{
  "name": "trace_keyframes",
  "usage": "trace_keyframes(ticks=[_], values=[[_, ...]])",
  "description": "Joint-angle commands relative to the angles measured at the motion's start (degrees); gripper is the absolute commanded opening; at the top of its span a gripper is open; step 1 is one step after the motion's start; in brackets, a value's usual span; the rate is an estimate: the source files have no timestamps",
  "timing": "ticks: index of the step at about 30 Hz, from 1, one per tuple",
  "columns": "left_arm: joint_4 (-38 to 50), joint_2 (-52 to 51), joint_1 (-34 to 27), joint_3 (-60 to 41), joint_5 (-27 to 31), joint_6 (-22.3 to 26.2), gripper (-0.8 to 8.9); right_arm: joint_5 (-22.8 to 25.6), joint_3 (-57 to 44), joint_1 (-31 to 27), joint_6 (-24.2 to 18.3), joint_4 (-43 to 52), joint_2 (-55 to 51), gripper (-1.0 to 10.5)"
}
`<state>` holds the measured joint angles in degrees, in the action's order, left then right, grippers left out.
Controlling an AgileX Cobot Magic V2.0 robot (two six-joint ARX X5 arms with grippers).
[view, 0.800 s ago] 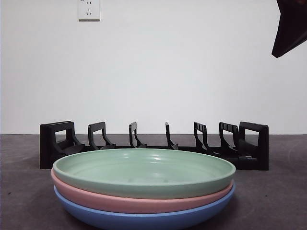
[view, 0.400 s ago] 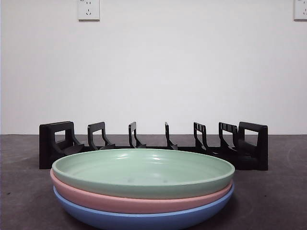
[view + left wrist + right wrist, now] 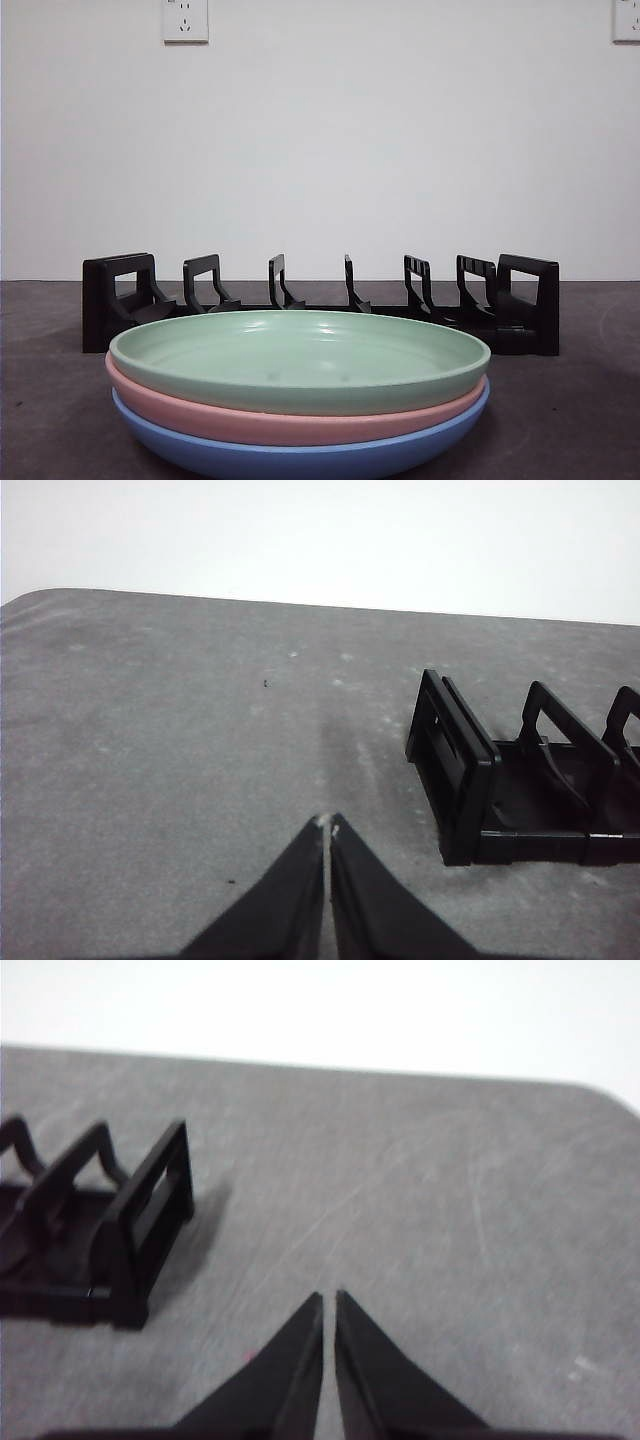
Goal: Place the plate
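Note:
Three plates lie stacked at the table's front in the front view: a green plate (image 3: 300, 358) on top, a pink plate (image 3: 290, 420) under it, a blue plate (image 3: 300, 455) at the bottom. Behind them stands a black slotted rack (image 3: 320, 300), with nothing in its slots. My left gripper (image 3: 328, 826) is shut and holds nothing, hovering over bare table beside the rack's end (image 3: 450, 770). Off the rack's other end (image 3: 140, 1225), my right gripper (image 3: 329, 1300) is shut too, with nothing in it. Neither arm shows in the front view.
Grey table surface (image 3: 570, 410) spreads around the stack and the rack. A white wall with two sockets (image 3: 185, 20) rises behind. The table's rounded far corners show in both wrist views.
The dark arm tip at the front view's top right corner has moved out of the picture. Plates and rack have not moved.

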<state>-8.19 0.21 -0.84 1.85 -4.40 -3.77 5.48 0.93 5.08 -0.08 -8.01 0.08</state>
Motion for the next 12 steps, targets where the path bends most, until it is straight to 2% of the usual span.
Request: trace_keyframes(ticks=[1,12], values=[[0.5,0.0,0.1,-1.0,0.1,0.7,0.07,0.5,-0.2,0.0,0.2,0.2,0.1,0.2],[0.5,0.0,0.1,-1.0,0.1,0.7,0.08,0.5,-0.2,0.0,0.0,1.4,0.1,0.2]])
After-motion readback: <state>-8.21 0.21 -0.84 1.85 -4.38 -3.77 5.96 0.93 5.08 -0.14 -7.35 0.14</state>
